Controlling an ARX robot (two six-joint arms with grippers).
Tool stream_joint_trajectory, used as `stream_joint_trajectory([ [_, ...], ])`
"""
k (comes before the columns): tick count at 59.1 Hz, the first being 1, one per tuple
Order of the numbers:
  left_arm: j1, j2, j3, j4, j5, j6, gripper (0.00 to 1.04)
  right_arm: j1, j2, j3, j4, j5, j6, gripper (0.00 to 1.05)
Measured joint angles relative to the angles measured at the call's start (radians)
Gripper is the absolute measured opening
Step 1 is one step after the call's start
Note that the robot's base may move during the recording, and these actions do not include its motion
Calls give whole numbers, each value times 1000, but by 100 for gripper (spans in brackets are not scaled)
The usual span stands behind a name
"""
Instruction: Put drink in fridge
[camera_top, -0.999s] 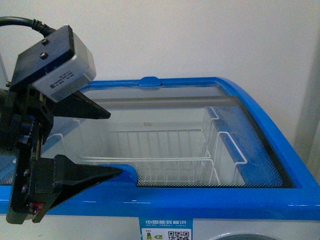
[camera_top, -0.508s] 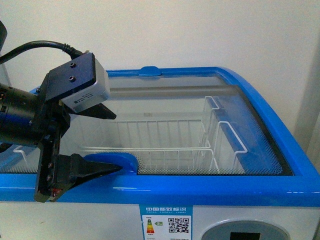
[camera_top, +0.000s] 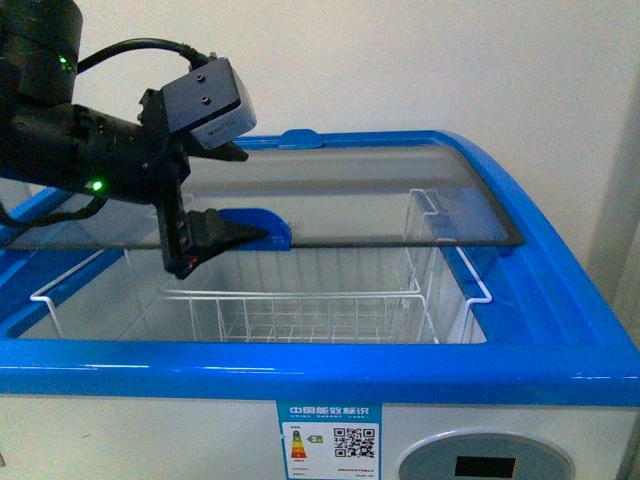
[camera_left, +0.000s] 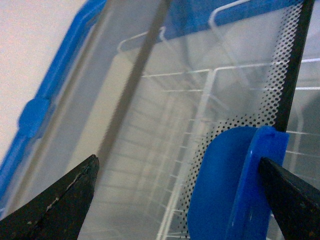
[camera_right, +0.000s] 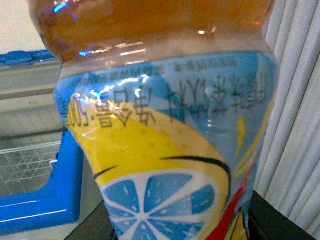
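The waist-high white chest fridge with the blue rim (camera_top: 320, 365) is open along its near side. Its curved glass sliding lid (camera_top: 400, 205) sits toward the back wall, so the white wire basket (camera_top: 300, 300) below and in front of the left jaws lies uncovered, probably to make room for the bottle. The left jaws are apart and straddle the lid's rounded blue plastic handle (camera_top: 262, 228) — one finger is right against its edge and the other stands well clear. That pose suits pushing the glass rather than gripping it.

The drink, a clear plastic bottle of amber-brown liquid with a yellow-and-blue lemon label (camera_right: 165, 135), fills the space between the right jaws, which look clamped on its body. It is outside the chest — the fridge's blue corner shows beyond it — and seems to be held back until the opening is ready.
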Motion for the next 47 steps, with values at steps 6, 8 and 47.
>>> stream_joint_trajectory([
  [6, 0, 67, 100, 43, -78, -2, 97, 0, 0, 0, 0, 0, 0, 39],
  [8, 0, 91, 136, 59, -109, -3, 97, 0, 0, 0, 0, 0, 0, 39],
  [47, 50, 6, -93, 474, -532, -315, 97, 0, 0, 0, 0, 0, 0, 39],
])
